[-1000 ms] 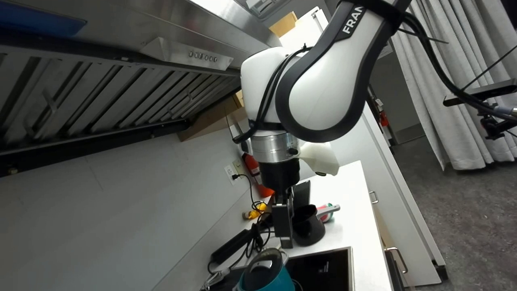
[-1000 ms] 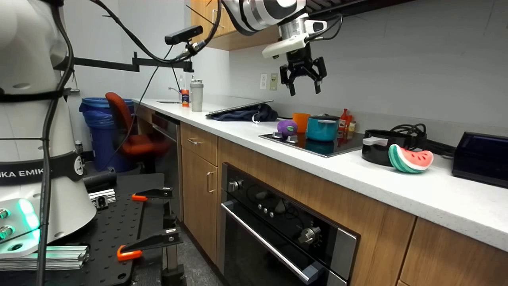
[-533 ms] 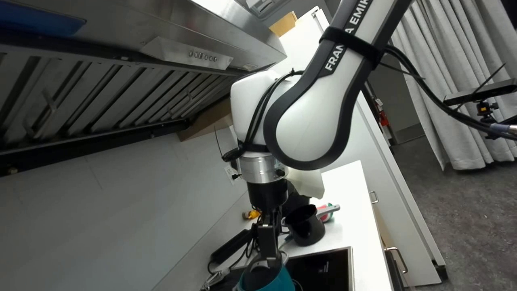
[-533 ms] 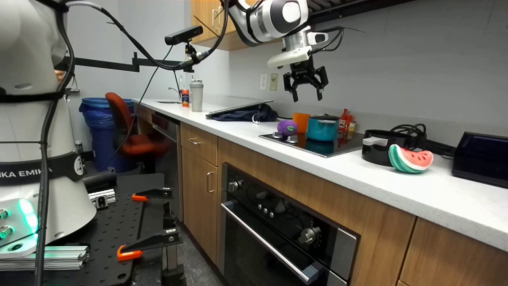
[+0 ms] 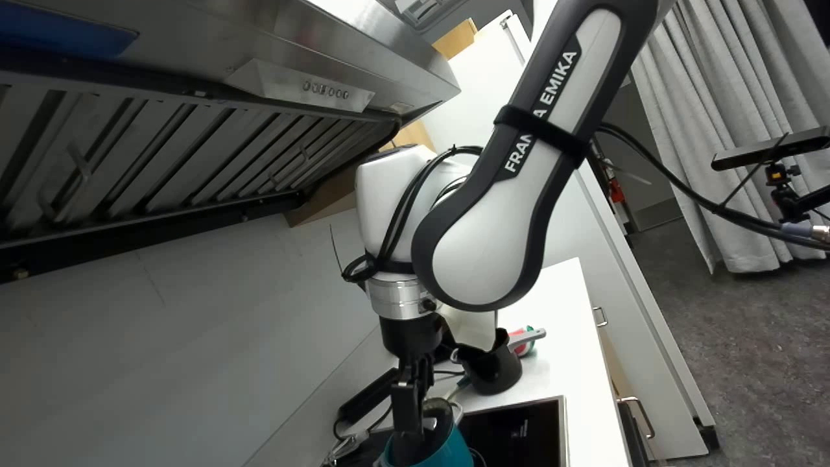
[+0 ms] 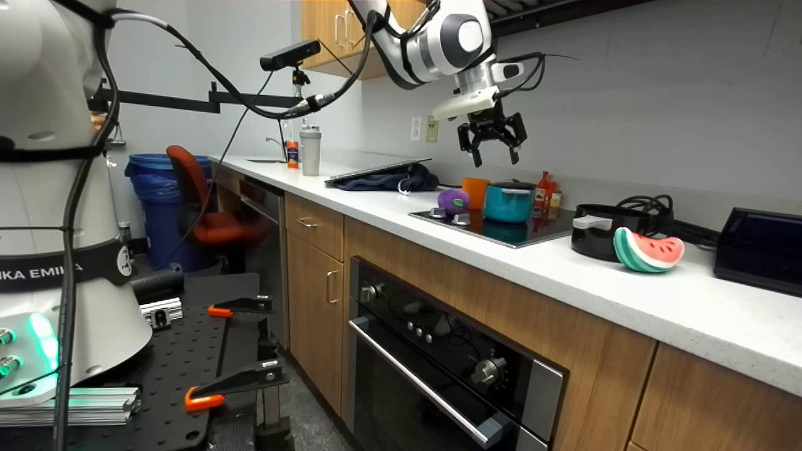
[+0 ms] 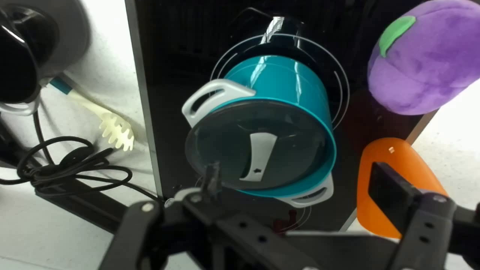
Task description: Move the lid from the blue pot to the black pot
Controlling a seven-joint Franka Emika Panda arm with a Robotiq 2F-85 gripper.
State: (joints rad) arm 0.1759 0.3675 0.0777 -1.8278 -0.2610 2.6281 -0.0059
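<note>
The blue pot [image 7: 288, 80] is teal with pale handles and stands on the black cooktop; it shows in both exterior views [image 5: 447, 454] [image 6: 506, 205]. Its dark glass lid [image 7: 225, 138] has a pale grip [image 7: 261, 155] and sits off-centre on the rim, overhanging at the left in the wrist view. The black pot [image 6: 592, 241] stands on the counter beside the cooktop and shows partly in the wrist view [image 7: 15, 63]. My gripper [image 6: 496, 159] is open and empty, above the blue pot and apart from the lid. Its fingers [image 7: 302, 186] are spread wide in the wrist view.
A purple plush [image 7: 427, 56] and an orange cup [image 7: 386, 161] stand close to the blue pot. Red bottles [image 6: 544, 188] stand behind it. A pasta spoon [image 7: 116, 127] and cables [image 7: 75, 161] lie nearby. A watermelon toy [image 6: 651, 250] touches the black pot's side in view. A range hood [image 5: 194, 149] hangs above.
My arm has moved down and along the counter, bringing the gripper lower and nearer over the blue pot. The gripper has stayed open. The pots and lid have not moved.
</note>
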